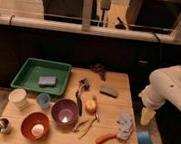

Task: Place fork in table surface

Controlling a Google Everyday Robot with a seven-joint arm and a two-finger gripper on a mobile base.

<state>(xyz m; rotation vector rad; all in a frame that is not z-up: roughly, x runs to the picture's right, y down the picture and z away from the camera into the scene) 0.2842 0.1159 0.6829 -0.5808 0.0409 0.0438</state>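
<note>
The light-brown wooden table surface [114,107] fills the lower middle of the camera view. My gripper [147,115] hangs pointing down from the white arm [169,90], just off the table's right edge and level with the tabletop's middle. I cannot make out the slim silvery fork anywhere; it is hidden or too thin to tell. A purple bowl [64,112] stands at the table's centre-left. Crossed yellow-green utensils [87,124] lie just right of it. A dark black-handled tool [80,96] lies above the bowl.
A green tray [28,73] holding a grey sponge [47,81] sits at the back left. A red bowl [35,125], white cup [17,98], small blue cup [43,100] and metal cup [2,124] stand front left. A grey block [109,92], grey-blue cloth [125,124], red item [106,138] and blue object [144,139] are on the right.
</note>
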